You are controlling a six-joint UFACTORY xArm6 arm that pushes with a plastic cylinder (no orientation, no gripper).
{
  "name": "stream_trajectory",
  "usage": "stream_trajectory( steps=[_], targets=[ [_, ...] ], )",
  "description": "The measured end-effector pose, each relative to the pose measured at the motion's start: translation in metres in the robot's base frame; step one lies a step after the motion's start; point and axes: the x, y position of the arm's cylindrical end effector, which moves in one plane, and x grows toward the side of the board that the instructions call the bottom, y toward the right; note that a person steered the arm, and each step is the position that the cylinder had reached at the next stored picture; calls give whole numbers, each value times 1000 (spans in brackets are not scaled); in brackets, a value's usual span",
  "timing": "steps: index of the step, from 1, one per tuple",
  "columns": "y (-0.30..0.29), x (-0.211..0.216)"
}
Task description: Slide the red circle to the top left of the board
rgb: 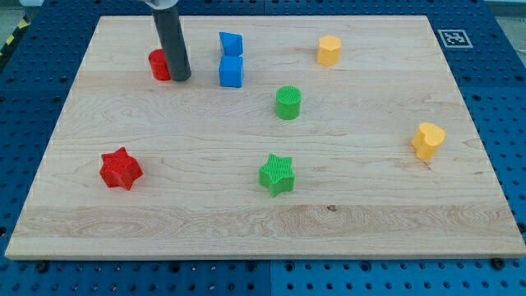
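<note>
Nearing completion: you see the red circle (158, 64) in the board's (263, 222) upper-left region, my tip (181, 79) touching its right side; no pincer exists, so nothing is grasped. A short push toward the corner likely remains.

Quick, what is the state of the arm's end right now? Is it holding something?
No pincer here, only a rod: my tip holds nothing. It rests against the view's right side of the red circle, left of the blue blocks.
</note>
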Motion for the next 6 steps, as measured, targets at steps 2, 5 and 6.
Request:
stream_trajectory(
  steps=[2,5,6],
  targets=[
    [-40,4],
    [-40,0],
    [-40,-8]
  ],
)
